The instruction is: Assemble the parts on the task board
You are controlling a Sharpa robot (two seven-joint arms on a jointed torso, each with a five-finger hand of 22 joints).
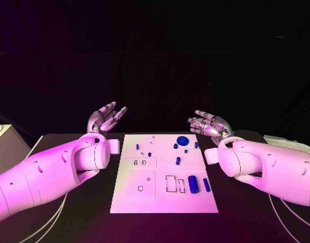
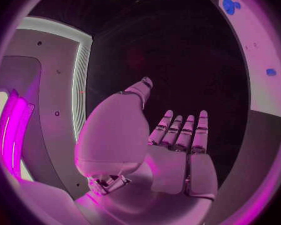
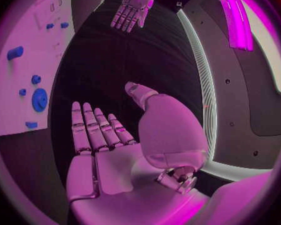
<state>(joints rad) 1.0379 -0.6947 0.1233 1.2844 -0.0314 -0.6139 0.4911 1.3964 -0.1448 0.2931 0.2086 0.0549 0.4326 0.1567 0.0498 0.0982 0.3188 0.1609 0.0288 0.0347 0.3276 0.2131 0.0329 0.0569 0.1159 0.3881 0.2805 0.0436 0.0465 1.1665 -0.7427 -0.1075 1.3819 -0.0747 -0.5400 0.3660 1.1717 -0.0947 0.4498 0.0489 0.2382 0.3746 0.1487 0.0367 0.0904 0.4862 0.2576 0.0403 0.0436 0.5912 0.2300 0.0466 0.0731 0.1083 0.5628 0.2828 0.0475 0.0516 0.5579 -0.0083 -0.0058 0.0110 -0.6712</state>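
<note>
White task board between left hand, right hand

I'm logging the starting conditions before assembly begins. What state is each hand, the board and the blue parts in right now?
Left hand: open, palm inward, holds nothing, raised beside the board.
Right hand: open, palm inward, holds nothing.
Task board: lies flat on the table, untouched by either hand.
Round blue disc: lies on the board's far part.
Large blue cylinder: lies on its side on the board.
Slim blue pin: lies beside the cylinder.
</note>
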